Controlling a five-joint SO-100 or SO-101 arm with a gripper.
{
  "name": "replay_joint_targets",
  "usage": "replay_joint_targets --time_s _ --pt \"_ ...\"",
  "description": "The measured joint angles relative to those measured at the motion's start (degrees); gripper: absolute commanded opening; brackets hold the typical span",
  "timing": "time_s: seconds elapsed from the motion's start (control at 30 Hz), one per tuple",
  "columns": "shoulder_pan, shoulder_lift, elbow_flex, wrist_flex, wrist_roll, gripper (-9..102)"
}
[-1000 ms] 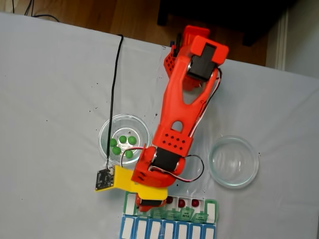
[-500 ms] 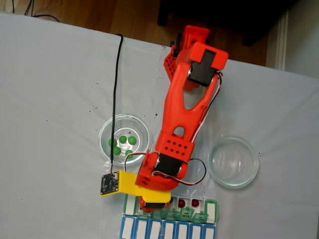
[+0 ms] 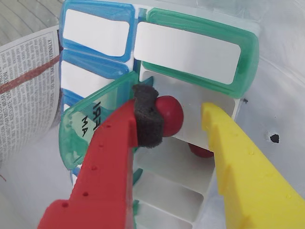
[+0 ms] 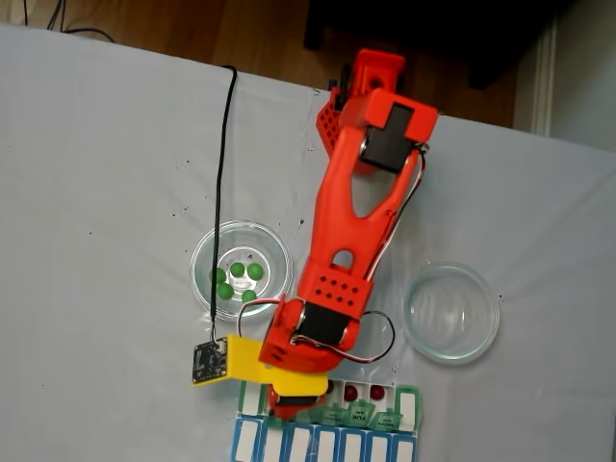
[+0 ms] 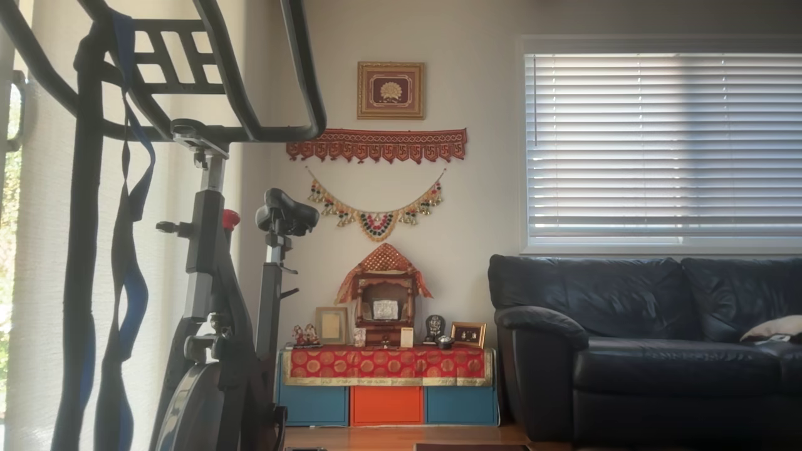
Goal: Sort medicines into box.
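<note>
White cloth [image 4: 106,192] covers the table in the fixed view, with wood floor along the top edge; going left to right, a glass dish [image 4: 241,269] sits left of the arm with five green balls [image 4: 237,269] showing in it; a black cable [image 4: 222,183] runs down over the dish to a little circuit board on the yellow wrist piece; the orange arm [image 4: 346,221] reaches down from the top toward the bottom edge; an empty-looking glass dish [image 4: 450,313] sits well off to the right.

At the bottom, the green-lidded box [image 4: 409,404] lies just above the blue-and-white organiser [image 4: 322,445], touching it, and the arm covers the box's left part; two dark red balls [image 4: 352,393] show in open compartments to the right of the arm.

Wrist view, left to right: printed paper [image 3: 26,90] at the edge; blue lids [image 3: 95,33]; an open green lid [image 3: 88,126] tilted up; the red finger [image 3: 109,162] with its dark pad; then one dark red ball [image 3: 167,114] right against that pad, over an open compartment; the yellow finger [image 3: 238,162] stands clear of it, so the gripper [image 3: 176,119] has its jaws spread, not pinching; another red ball [image 3: 200,150] sits lower in the box, half hidden by the yellow finger.

Other view is just a living room: exercise bike [image 5: 213,282], small shrine [image 5: 383,294], dark sofa [image 5: 645,338].
</note>
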Motion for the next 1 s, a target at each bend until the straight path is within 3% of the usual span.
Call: replay_joint_targets --time_s 0.67,0.8,0.93,1.0 --pt "0.0 0.0 0.4 -1.1 -0.5 24" --pt "0.0 0.6 1.1 -1.7 -0.5 19" --pt "0.1 2.8 2.5 -1.9 -0.1 2" --pt "0.4 4.7 3.1 -1.0 0.3 1"
